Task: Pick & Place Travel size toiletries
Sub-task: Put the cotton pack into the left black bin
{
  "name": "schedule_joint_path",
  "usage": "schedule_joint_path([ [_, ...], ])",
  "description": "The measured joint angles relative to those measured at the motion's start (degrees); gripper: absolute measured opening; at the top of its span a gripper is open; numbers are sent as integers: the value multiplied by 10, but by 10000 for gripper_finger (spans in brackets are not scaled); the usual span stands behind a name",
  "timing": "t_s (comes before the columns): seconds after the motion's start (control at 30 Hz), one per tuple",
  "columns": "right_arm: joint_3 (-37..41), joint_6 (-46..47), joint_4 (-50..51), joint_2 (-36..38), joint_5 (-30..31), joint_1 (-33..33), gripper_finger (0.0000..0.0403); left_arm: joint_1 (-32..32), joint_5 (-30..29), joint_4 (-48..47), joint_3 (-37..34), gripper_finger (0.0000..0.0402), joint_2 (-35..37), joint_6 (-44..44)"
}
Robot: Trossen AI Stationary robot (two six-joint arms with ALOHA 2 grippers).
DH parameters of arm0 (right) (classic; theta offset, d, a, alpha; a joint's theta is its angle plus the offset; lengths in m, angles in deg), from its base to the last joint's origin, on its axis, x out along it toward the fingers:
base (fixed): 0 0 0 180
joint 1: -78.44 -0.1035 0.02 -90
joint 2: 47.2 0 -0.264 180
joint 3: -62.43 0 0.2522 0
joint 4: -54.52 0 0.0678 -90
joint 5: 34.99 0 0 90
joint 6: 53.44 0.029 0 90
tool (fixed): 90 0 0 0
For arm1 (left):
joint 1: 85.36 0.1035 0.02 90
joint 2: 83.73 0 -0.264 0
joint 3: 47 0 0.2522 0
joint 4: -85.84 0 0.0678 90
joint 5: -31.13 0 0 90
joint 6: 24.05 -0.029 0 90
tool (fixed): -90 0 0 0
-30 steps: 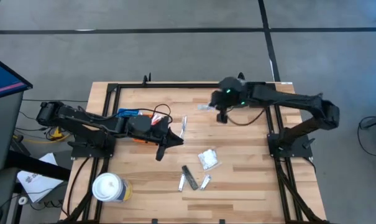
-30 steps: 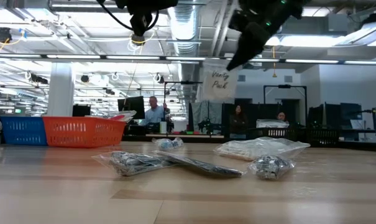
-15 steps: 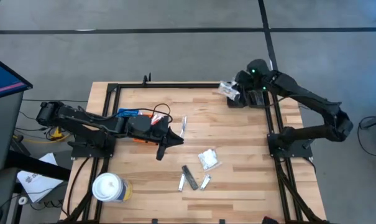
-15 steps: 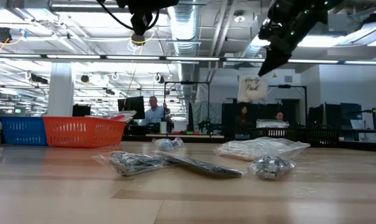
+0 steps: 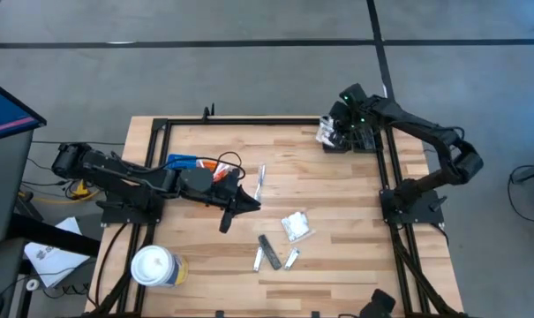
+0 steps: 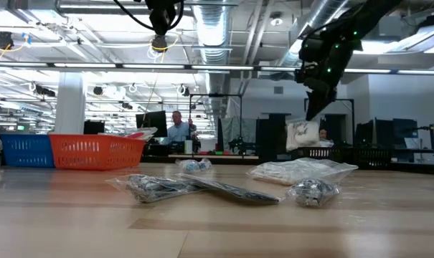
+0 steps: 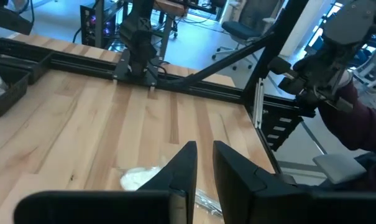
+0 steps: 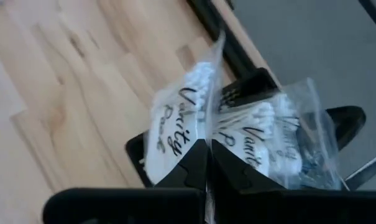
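bare wood (image 5: 346,212) lies open right of the packets (image 5: 295,226); trays (image 5: 196,165) crowd the left.

My black right tool (image 8: 206,163) pinches a clear packet (image 8: 178,127) of white swabs lettered in black script; the surface (image 5: 337,238) is pale wood, with blue (image 6: 19,150) and orange trays (image 6: 95,152).

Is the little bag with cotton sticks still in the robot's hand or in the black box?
In its hand: the right gripper pinches the packet, hanging over the black bin.

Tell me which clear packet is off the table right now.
The vanity pack, pinched in the right claw above the black bin at the far right corner; the others lie on the wood or in the bin.
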Motion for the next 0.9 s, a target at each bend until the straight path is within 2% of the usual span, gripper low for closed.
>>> schedule_joint_path([
  [0.4, 59, 31, -37, 89, 2, 43, 0, -1, 0, 3, 0, 47, 0, 0],
  [0.9, 61, 8, 7, 29, -4, 28, 0, -12, -13, 10, 0, 47, 0, 0],
])
